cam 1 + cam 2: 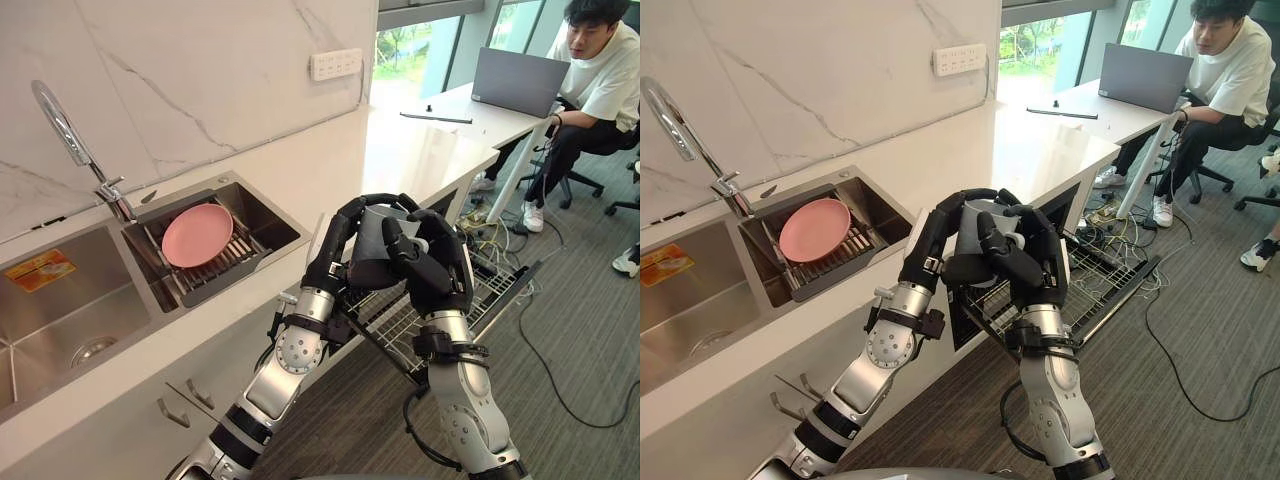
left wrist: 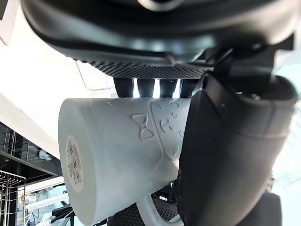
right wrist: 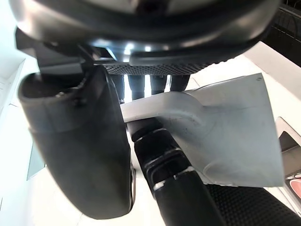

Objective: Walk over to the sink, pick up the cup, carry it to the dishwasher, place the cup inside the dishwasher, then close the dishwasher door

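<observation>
Gripping the cup (image 1: pixel 385 222) from both sides, the left robot hand (image 1: pixel 335 250) curls round its body while the right robot hand (image 1: pixel 437 268) closes over its near side, probably to take it over from the left. The cup hangs in the air just past the front edge of the white surface (image 1: pixel 400 150), above the pulled-out dishwasher rack (image 1: pixel 495 285). A pink plate (image 1: pixel 197 235) rests in the sink (image 1: pixel 60 320). Beyond the surface's far end, a seated person (image 1: pixel 600 70) faces a laptop (image 1: pixel 515 80).
</observation>
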{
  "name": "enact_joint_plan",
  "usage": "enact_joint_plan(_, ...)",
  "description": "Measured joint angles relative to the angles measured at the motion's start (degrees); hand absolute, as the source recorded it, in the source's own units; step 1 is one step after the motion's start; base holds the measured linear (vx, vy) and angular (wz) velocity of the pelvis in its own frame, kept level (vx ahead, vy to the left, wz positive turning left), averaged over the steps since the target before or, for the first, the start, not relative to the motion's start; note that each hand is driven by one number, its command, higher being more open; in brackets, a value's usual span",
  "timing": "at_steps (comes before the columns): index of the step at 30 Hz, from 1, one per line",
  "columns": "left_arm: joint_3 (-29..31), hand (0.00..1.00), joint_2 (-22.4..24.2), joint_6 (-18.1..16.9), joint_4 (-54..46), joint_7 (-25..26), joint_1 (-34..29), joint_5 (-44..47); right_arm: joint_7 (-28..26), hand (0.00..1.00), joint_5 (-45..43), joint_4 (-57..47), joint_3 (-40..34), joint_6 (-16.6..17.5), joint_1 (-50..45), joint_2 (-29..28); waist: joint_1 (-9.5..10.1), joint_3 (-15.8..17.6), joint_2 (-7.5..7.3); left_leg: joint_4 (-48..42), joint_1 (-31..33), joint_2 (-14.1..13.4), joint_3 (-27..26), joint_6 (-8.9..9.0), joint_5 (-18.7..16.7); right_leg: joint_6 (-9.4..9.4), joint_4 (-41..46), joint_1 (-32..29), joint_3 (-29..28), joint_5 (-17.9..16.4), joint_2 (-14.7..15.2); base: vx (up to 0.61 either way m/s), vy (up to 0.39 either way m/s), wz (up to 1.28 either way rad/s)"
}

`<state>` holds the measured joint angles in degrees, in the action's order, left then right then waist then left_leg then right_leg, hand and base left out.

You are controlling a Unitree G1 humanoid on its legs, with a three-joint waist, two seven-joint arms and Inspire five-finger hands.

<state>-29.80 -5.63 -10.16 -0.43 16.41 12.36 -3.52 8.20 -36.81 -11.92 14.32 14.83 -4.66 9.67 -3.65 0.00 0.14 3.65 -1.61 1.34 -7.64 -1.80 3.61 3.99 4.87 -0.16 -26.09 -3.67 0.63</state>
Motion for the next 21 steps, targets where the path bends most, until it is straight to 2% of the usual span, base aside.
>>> enact_joint_plan(1,0.0,0.9,0.0,0.0,-0.1,0.0,0.0,-0.1,0.0,0.3,0.0,-0.1,0.0,0.0,0.0,0.0,-0.01,0.0,0.0,0.0,0.0,0.0,0.0,0.01,0.0,0.0,0.0,0.0,0.0,0.0,0.0,0.0,0.0,0.0)
enact_joint_plan(8,0.0,0.9,0.1,-0.1,-4.3,-0.1,-0.1,-0.7,-0.6,0.3,1.1,-0.3,-1.3,1.0,1.4,-1.8,-0.03,0.0,-0.01,1.1,-0.4,0.0,0.4,0.02,0.8,0.0,0.0,0.0,0.5,0.0,0.0,-0.01,-0.016,0.02)
enact_joint_plan(15,1.5,0.9,0.1,-1.4,-6.5,0.0,-0.3,-3.2,1.0,0.3,9.8,-0.3,-3.0,0.7,1.8,-3.7,0.1,0.0,-0.08,1.3,-0.9,0.0,0.5,-0.03,1.0,0.01,-0.1,0.4,0.6,0.0,0.0,0.0,0.0,0.0)
enact_joint_plan(21,4.7,0.9,0.1,-4.1,-9.1,0.5,-4.6,-3.1,3.5,0.3,14.4,-0.3,-9.3,0.5,1.8,-5.7,0.26,0.0,-0.08,1.3,-1.1,0.1,0.5,0.0,1.0,0.06,-0.2,0.5,0.7,0.0,0.0,0.0,0.0,0.0)
